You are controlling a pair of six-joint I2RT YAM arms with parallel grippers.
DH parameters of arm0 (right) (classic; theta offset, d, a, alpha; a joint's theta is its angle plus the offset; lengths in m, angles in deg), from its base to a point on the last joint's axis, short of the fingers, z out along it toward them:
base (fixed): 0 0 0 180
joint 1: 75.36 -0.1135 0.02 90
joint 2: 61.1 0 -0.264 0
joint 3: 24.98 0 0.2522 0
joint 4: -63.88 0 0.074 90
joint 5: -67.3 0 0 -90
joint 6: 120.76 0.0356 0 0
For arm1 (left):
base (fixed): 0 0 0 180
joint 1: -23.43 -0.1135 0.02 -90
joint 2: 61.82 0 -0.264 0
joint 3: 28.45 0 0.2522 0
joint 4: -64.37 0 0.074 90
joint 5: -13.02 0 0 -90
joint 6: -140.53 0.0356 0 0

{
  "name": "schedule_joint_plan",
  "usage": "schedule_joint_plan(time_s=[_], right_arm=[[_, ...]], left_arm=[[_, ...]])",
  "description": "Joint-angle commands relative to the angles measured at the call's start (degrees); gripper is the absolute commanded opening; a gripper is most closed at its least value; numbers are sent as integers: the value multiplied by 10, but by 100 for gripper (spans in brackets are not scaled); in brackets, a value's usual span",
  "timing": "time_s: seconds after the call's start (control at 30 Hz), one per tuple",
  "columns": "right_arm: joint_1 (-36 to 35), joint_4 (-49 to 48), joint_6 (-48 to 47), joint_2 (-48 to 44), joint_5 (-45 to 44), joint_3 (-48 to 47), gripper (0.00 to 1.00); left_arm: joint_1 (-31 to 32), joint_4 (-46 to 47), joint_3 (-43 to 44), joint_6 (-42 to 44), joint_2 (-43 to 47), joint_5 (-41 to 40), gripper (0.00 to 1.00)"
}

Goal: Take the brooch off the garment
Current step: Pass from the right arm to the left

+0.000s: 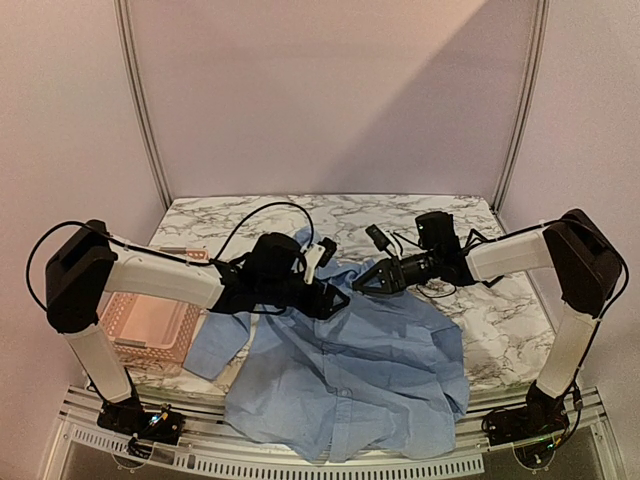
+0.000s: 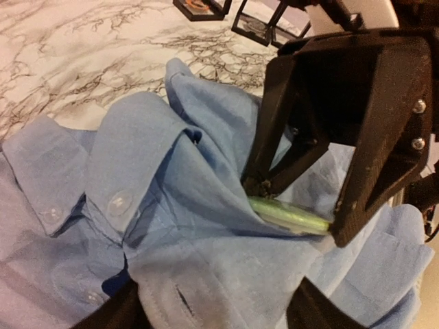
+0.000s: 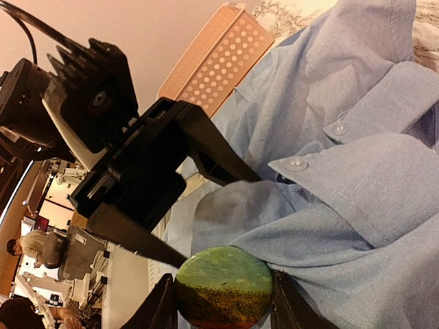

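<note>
On the marble table [image 1: 520, 330] the light blue shirt [image 1: 350, 380] lay crumpled, buttoned front up. Its long axis ran far to near: collar [image 2: 137, 157] at the far end between the two arms, hem spilling over the near edge. One sleeve lay out toward the pink basket [image 1: 150, 330].

The brooch [image 3: 223, 284] was a round, flat, glossy badge, green on top and brownish-red below. It sat against a fold of fabric just by the collar. Being a disc, it had no long axis. Its face was turned to the right wrist camera. From the left wrist only its thin green edge showed, slanting down to the right.

The right gripper [image 2: 295, 212] was clamped on the brooch by its rim, one finger on each side. I couldn't tell if the pin was in the cloth. The left gripper [image 3: 219, 221] had its jaws spread wide just beside the brooch, with a bulge of shirt between the fingers. I couldn't tell if they touched it.
</note>
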Motion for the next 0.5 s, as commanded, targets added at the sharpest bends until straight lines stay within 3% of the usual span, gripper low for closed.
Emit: schedule_joint_plan(time_s=[0.0,0.33,0.47], right_arm=[[3,-9,1,-11,34,4,37],[2,-5,-3,-11,38,7,38],[2,-5,-5,-20,15,13,47]], left_arm=[[-3,-4,16,-1,-18,11,50],[3,10,16,-12,-25,28,2],[6,12,12,-17,-20,30,0]])
